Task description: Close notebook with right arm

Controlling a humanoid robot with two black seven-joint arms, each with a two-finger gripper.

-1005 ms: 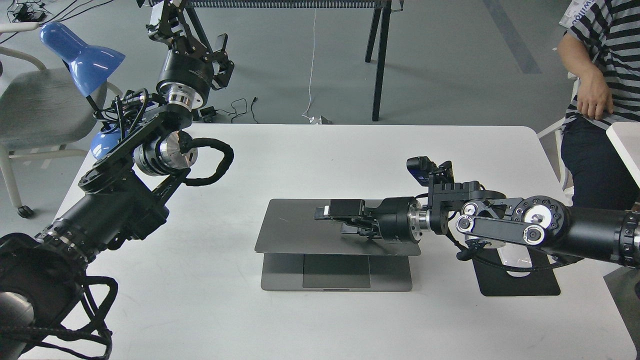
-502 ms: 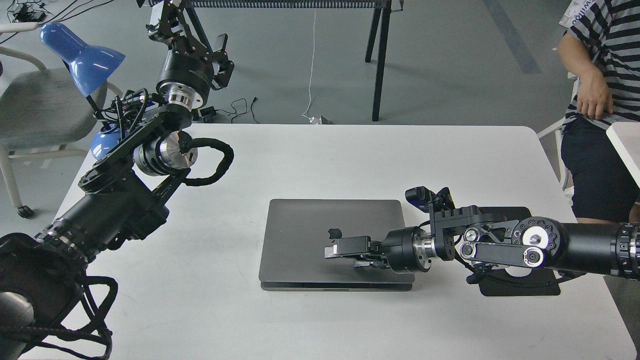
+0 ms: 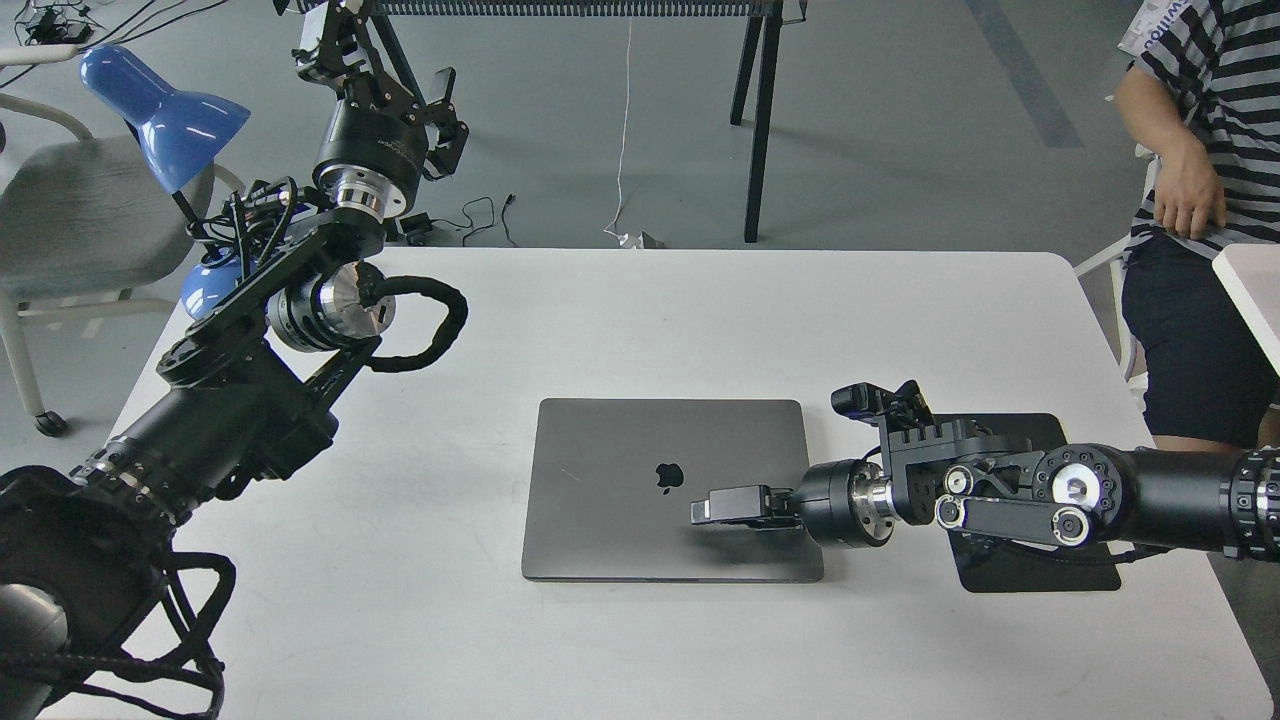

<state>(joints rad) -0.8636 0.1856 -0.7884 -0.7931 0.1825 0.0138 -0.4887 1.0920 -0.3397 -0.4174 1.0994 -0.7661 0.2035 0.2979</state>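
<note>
The notebook is a slim space-grey laptop lying on the white table with its lid down flat and the black apple logo facing up. My right arm reaches in from the right, low over the table. Its gripper sits just over the lid's right part, right of the logo; whether it touches the lid cannot be told. Its fingers look like one dark block, so I cannot tell them apart. My left arm is raised at the far left, its gripper high above the table's back edge, far from the notebook.
A black mouse pad lies under my right arm, right of the notebook. A blue desk lamp stands at the table's back left corner. A seated person in a striped shirt is beyond the right edge. A chair stands at the left.
The notebook's lid has gone from half raised to fully flat. My right gripper pushed it down, then slid rightward along the lid. The left arm has not moved.
</note>
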